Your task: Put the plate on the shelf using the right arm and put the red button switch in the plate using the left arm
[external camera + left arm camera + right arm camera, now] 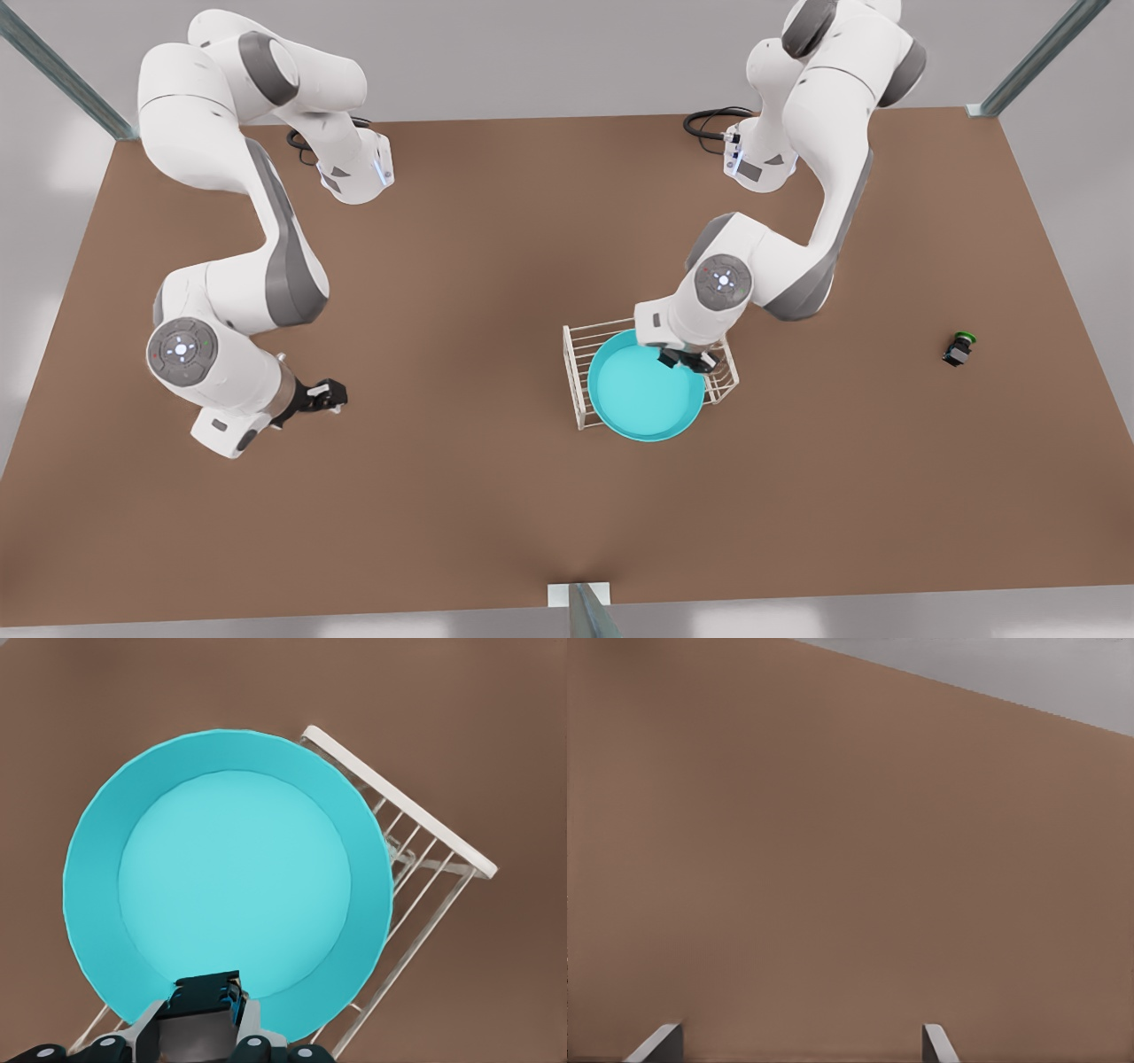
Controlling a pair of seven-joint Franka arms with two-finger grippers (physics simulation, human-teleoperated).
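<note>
Brown worktop fills the scene under grey walls. On it, right of centre in the front view, stands the shelf, a white wire rack, and the plate already lies flat on top of it, its near rim overhanging the rack's near edge.

The left gripper hangs just above the plate's far-right rim, pinching a small black body. I take this for the red button switch, though its cap is hidden. The right gripper waits low over bare worktop at the front view's left, fingers spread and empty. A green-capped switch sits well apart, far to the right.

The switch looks light, rigid and small, so a pinch across its black body should hold it. The smooth dish may let it slide or topple, and the plate rests loose on thin bars, so a low, gentle release nearer the plate's middle seems wise.
</note>
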